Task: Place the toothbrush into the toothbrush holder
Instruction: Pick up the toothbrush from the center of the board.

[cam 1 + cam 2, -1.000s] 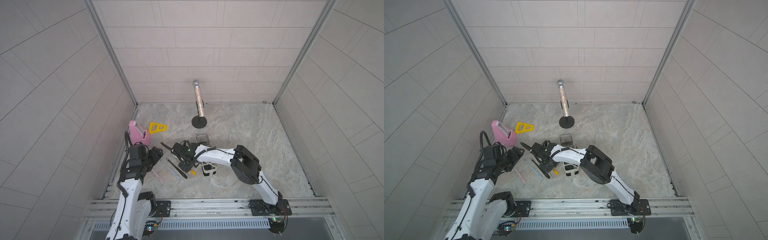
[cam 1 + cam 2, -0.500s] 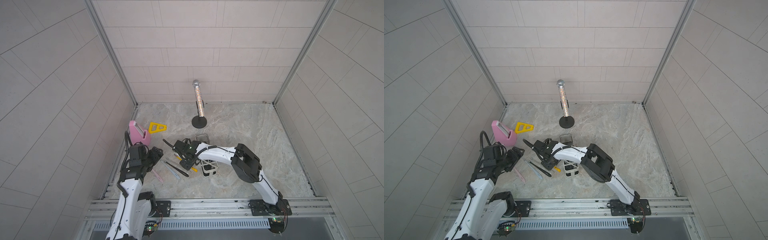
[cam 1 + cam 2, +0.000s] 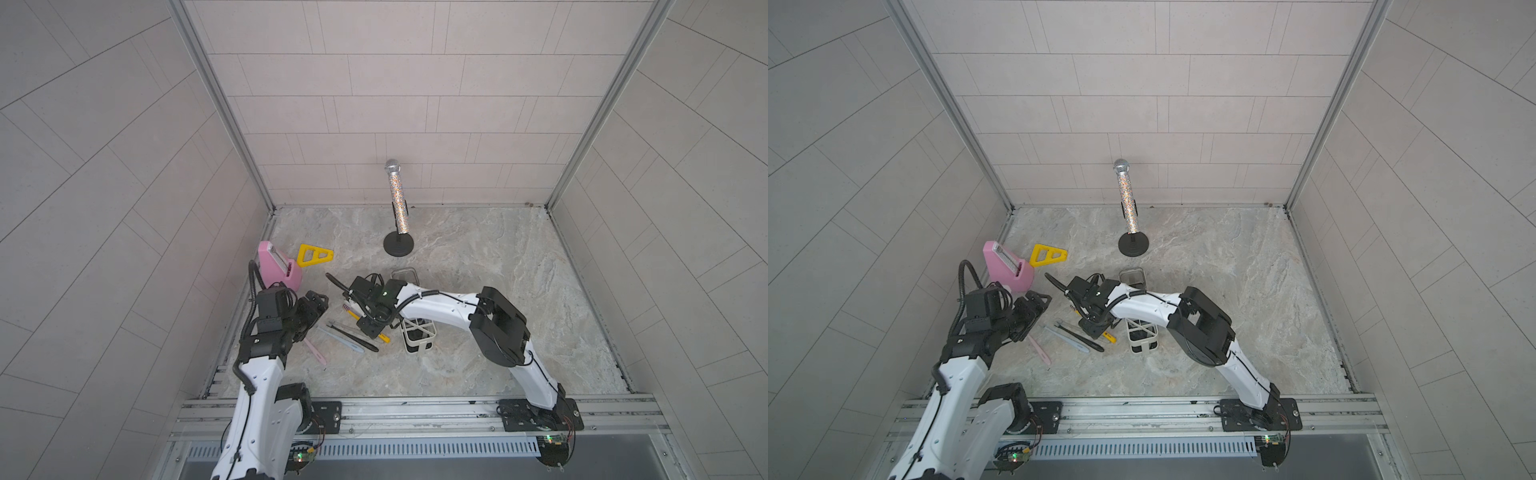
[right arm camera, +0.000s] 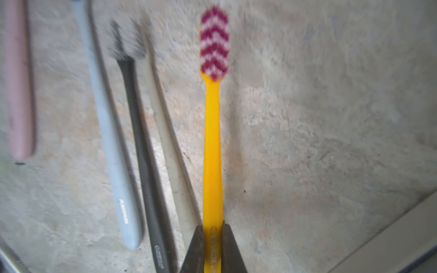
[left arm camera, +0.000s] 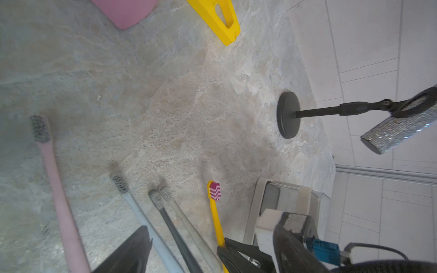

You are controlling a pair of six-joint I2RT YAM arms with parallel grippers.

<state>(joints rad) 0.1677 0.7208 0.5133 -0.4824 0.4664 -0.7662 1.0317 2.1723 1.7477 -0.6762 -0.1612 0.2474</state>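
Your right hand point(image 4: 212, 227) has just shut on the yellow toothbrush point(image 4: 212, 141), clamped at its handle's middle. Gripped there, it may swivel as you lift, or drag the cream toothbrush point(image 4: 139, 141) just beside. The toothbrush holder point(image 3: 417, 347) sits close behind the hand; your left hand point(image 3: 318, 305) gapes empty

My right arm point(image 3: 440, 309) hides much of the cream-white slotted plastic toothbrush holder point(image 3: 417, 346); my right wrist view blurs the yellow plastic toothbrush point(image 4: 212, 141), cropping its handle end
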